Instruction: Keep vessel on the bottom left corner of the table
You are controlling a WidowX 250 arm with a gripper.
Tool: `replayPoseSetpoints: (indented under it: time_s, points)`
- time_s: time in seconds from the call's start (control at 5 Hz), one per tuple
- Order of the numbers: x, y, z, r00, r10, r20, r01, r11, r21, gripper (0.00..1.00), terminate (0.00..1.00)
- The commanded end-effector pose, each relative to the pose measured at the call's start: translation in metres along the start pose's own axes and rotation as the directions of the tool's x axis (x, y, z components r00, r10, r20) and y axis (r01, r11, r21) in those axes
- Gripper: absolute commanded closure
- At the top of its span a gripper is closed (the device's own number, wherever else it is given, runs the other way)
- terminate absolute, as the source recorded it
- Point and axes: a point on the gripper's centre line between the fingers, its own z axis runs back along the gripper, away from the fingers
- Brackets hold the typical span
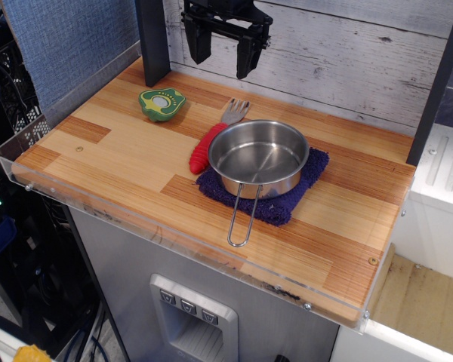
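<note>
Vessel (258, 157): one, on cloth (306, 185) | fork (215, 136): one | fingers (226, 47): spread, empty

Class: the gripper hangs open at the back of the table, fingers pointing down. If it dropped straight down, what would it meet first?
Probably the fork, near its grey tines, or bare table beside them; depth is unclear. The gripper appears to hang behind the vessel.

A green avocado-half toy (161, 104) lies near the back left. A red-handled fork (215, 137) lies just beside a dark blue cloth (287, 202), tines pointing toward the whitewashed plank wall (347, 56).
</note>
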Motion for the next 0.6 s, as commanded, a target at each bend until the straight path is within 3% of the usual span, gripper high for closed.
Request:
replayPoseSetpoints:
  time_s: [0.0,0.2,0.4]
  points:
    - [0.0,0.0,0.0,1.0,0.0,0.0,0.0,1.0,0.0,0.0,0.0]
    - [-0.013,-0.008,0.01,0.998,-0.007,0.063,0.013,0.995,-0.098,0.0,0.0]
    - [-0.036,-0.024,0.012,0.998,-0.059,0.039,0.063,0.991,-0.121,0.0,0.0]
